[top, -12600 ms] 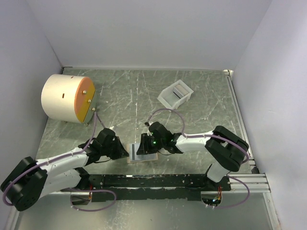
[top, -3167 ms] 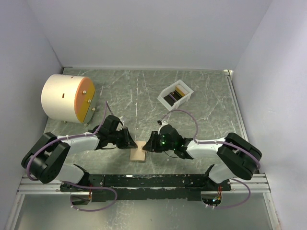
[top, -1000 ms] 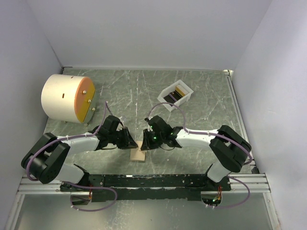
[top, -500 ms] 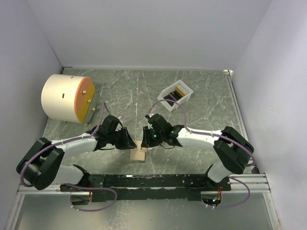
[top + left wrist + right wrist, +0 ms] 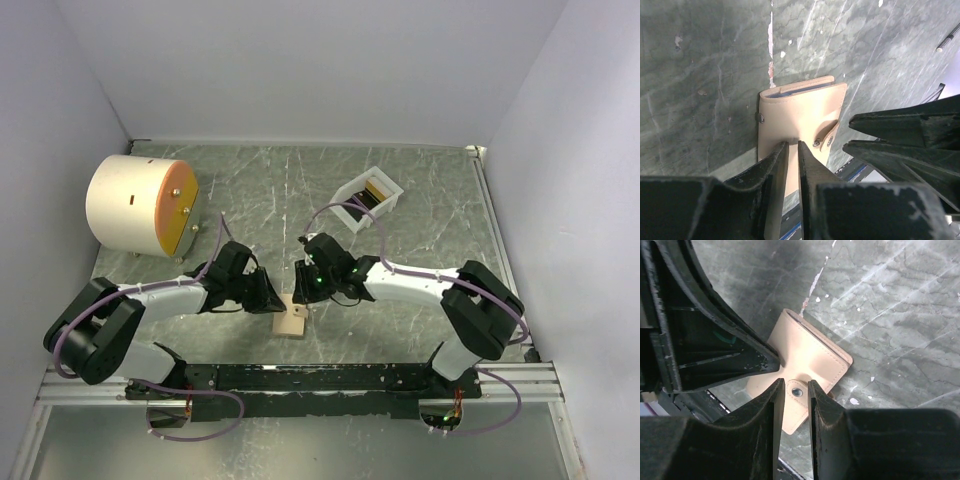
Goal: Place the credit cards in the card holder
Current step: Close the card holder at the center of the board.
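Nearest the arms' bases, a closed tan wallet (image 5: 290, 322) is laid flat on the grey-green table (image 5: 440, 240), and both pincers are positioned at it, one from each side. The left pincer (image 5: 793, 144) is set with its tips on the wallet's top face. Its fingers are parted by only a thin slit, through which bare leather is seen, and nothing is held between them. The right pincer (image 5: 796, 382) is placed at the opposite edge, likewise narrowly parted, with the wallet's snap tab (image 5: 798, 391) and its metal stud seen in the gap. Whether the tab is actually pinched cannot be told. A strip of light blue is shown at the wallet's far edge in the left wrist view. Farther back, right of centre and well apart from the wallet, the white tray (image 5: 392, 186) is seen. The credit cards (image 5: 370, 194) are lodged inside it, a dark one and a yellow-orange one being made out. At the far left a cream drum (image 5: 130, 200) with an orange face is laid on its side.
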Action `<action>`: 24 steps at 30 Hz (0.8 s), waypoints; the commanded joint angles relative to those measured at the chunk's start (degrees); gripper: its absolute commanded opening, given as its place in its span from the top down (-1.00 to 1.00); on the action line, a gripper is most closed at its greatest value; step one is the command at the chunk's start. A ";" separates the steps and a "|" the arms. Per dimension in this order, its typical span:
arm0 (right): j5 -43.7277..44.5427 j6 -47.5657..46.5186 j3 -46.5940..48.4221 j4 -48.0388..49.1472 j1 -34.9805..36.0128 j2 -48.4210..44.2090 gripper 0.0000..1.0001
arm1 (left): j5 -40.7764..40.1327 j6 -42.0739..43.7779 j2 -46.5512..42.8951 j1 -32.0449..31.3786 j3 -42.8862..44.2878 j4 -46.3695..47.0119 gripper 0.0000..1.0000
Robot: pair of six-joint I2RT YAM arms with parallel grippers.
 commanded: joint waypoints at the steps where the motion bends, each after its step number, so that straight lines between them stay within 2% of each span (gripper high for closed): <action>1: -0.46 -1.26 1.26 -0.89 0.02 1.80 0.49 | -4.06 1.82 2.09 -0.59 -0.21 -3.41 0.47; 24: -3.49 -1.06 -1.46 2.87 0.13 3.20 0.46 | -4.32 0.94 2.28 -0.67 -0.11 -3.63 0.47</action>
